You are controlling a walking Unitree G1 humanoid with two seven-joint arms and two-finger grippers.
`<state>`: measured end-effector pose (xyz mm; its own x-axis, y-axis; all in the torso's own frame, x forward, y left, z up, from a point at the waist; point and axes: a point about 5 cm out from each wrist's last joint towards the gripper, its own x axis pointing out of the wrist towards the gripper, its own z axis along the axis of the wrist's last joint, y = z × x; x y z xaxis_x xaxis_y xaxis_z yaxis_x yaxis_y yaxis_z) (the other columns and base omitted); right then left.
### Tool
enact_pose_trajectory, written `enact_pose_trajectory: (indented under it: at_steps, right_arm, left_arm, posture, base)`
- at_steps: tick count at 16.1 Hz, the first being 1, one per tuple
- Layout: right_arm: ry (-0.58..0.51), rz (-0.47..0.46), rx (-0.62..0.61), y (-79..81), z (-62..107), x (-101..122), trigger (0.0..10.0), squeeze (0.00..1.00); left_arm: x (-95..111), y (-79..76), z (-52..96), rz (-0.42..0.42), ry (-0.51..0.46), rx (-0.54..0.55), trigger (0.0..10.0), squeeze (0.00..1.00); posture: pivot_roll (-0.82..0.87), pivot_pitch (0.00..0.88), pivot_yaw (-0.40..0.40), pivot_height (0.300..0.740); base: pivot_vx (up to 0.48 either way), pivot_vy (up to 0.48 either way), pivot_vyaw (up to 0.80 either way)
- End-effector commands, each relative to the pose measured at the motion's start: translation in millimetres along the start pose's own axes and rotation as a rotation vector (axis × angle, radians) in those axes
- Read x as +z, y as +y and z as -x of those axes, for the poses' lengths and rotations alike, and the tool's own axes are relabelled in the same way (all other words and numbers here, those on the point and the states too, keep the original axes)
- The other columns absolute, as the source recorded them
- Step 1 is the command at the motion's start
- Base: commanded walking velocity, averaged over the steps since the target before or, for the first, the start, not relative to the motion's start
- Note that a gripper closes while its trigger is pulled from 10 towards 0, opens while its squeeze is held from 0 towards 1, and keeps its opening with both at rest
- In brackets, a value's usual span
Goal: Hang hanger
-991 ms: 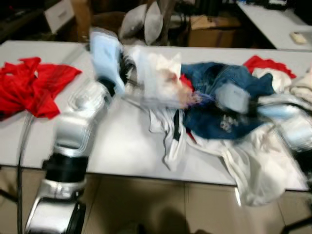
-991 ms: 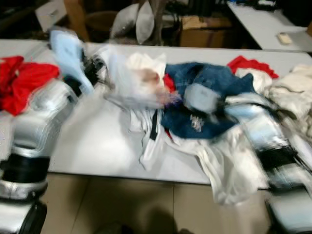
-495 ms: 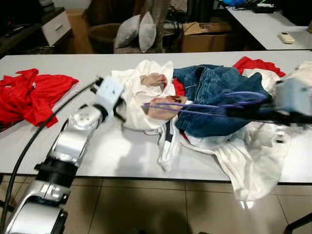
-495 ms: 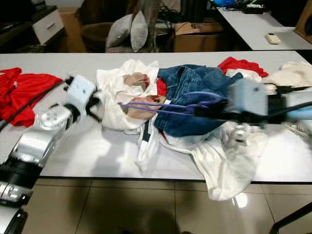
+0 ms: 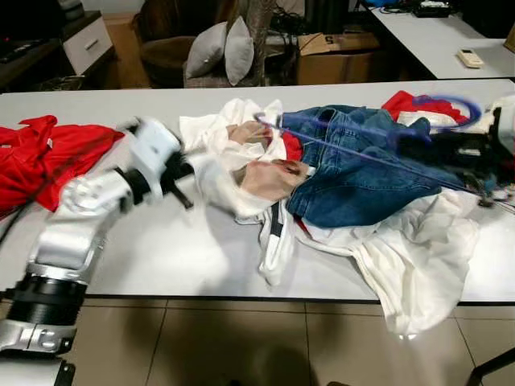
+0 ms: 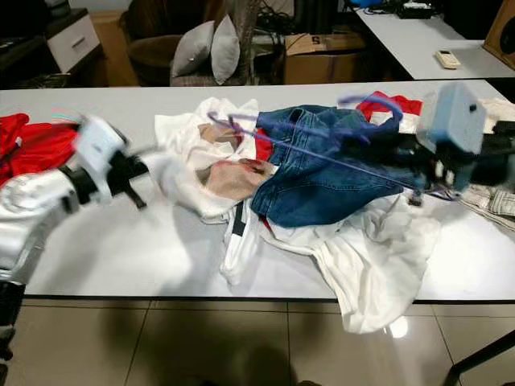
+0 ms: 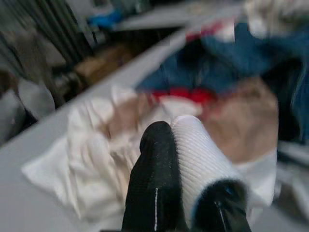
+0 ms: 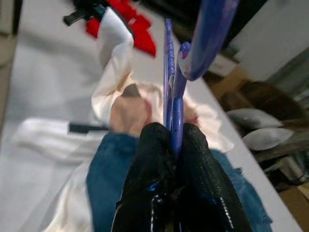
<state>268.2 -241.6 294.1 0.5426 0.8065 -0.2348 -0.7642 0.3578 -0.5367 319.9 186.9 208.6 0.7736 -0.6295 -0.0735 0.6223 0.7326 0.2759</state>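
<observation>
Clamping both fingers of my right gripper [image 8: 175, 140] on the thin purple wire hanger [image 6: 322, 149], close below its hook. My left gripper [image 7: 186, 159] has its fingers pinched shut on a ribbed white fabric edge, which I judge belongs to the white garment with the tan print [image 5: 241, 161].

Hanger position: above the heap, reaching from my right gripper at 3 o'clock across the blue denim jeans [image 5: 354, 169] towards table centre.

To do the step well, I judge: keep the grip near the hook so the frame cannot swing; lift until the wire is free of denim and white cloth before carrying; let my left gripper drop the fabric if it drags.

View notes: the right wrist view shows the wire seated between my fingers; head views blur that contact. Head views show the heap on the grey table [image 5: 161, 249], with red cloth [image 5: 48, 153] at 9 o'clock.
</observation>
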Motion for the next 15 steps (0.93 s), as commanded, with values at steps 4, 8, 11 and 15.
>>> enact_pose_trajectory:
  at_steps: [4,8,11,15]
  right_arm:
    - [-0.045,-0.085,-0.106,5.1,-13.5,-10.2,10.0,0.0]
    - [-0.054,-0.136,-0.109,20.4,-23.0,-17.9,10.0,0.0]
    - [-0.044,-0.151,-0.129,22.6,-23.7,-19.0,10.0,0.0]
    - [-0.052,-0.176,-0.165,24.2,-25.3,-17.9,10.0,0.0]
  left_arm:
    - [22.6,2.6,3.1,0.125,-0.2,0.193,10.0,0.0]
    - [13.7,-23.9,-1.0,0.15,-0.235,0.189,10.0,1.0]
    - [11.2,-22.5,-4.1,0.217,-0.241,0.24,10.0,1.0]
    - [10.9,-32.9,3.5,-0.099,-0.075,0.063,10.0,1.0]
  posture:
    - [-0.14,0.0,0.098,0.74]
    - [-0.15,0.0,0.103,0.74]
    - [-0.16,0.0,0.101,0.74]
    - [-0.15,0.0,0.095,0.74]
  base:
    - [0.0,0.0,0.0]
    - [0.0,0.0,0.0]
    - [0.0,0.0,0.0]
    - [0.0,0.0,0.0]
